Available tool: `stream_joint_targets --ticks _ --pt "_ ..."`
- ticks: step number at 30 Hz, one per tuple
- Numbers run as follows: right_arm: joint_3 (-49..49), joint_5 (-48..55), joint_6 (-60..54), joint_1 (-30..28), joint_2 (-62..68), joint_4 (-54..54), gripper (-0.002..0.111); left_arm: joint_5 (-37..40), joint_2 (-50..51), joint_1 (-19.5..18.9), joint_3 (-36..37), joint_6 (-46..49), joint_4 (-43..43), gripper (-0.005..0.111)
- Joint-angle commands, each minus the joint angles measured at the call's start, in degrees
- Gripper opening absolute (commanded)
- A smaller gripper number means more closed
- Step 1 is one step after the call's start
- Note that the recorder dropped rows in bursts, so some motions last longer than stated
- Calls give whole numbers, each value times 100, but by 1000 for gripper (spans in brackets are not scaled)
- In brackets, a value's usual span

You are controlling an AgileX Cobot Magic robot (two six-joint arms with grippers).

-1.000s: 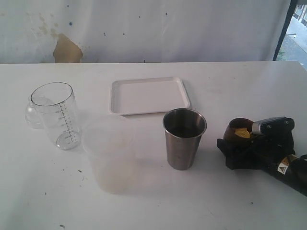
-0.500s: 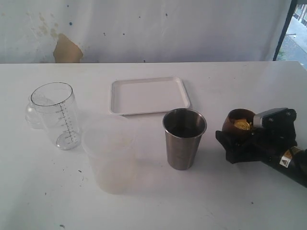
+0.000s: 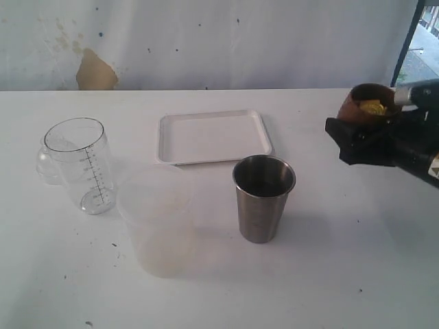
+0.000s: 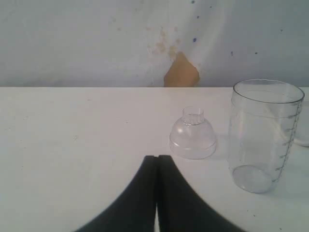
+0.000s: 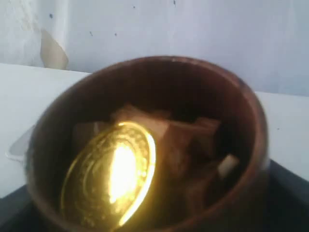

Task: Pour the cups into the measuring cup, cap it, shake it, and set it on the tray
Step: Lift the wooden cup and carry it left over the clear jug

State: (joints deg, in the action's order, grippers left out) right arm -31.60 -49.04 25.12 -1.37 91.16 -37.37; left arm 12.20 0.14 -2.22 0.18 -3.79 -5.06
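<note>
**Right gripper.** The right gripper (image 3: 360,130) is clamped around the small round brown wooden cup (image 3: 367,104) and holds it in the air over the far right side of the white counter (image 3: 329,274). The cup is close to upright, with its mouth open to the top. In the right wrist view, the cup contains a shiny gold round disc (image 5: 113,176) leaning against the inner wall, together with several brown chunks (image 5: 193,140).

**Left gripper.** The left gripper (image 4: 157,162) shows only in the left wrist view. Its two black fingers are pressed together with nothing between them. It sits high over the counter, facing the clear plastic measuring cup with the black graduated scale (image 4: 264,135).

**Items on the counter.**
- The measuring cup stands upright and open-topped at the left of the counter.
- A clear domed plastic cap (image 4: 192,134) rests just beside it, flat side down.
- The tall tapered shiny steel tumbler (image 3: 263,199) stands upright near the centre.
- The big frosted translucent plastic tub (image 3: 159,223) stands between the measuring cup and the tumbler, nearer the front edge.
- The flat white rectangular tray with rounded corners (image 3: 214,137) lies behind the tumbler and the tub, with nothing on it.

**Background.** A pale wall with a tan patch (image 3: 95,70) runs behind the counter.
</note>
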Motion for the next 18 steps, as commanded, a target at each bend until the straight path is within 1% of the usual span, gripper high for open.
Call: stream_joint_targets --ticks 1,3,7,9,12,14,18 --pt "-323 775 366 378 -691 -178 0 -62 -14 3 -18 -15 9 0" --pt "-427 910 366 621 -899 -178 0 -62 -14 3 -18 -15 9 0" --pt "-547 770 342 993 -1182 -88 0 -62 -14 3 -18 -15 9 0" --pt "-558 758 342 1048 -1218 215 0 -62 -14 3 -18 -15 9 0" --pt "-558 1016 312 1111 -1218 766 0 -62 -14 3 -18 -15 9 0" --pt "-558 1192 298 1111 -1218 743 0 -62 -14 3 -18 -15 9 0" --pt "-561 1217 261 1111 -1218 323 0 -62 -14 3 -18 -15 9 0"
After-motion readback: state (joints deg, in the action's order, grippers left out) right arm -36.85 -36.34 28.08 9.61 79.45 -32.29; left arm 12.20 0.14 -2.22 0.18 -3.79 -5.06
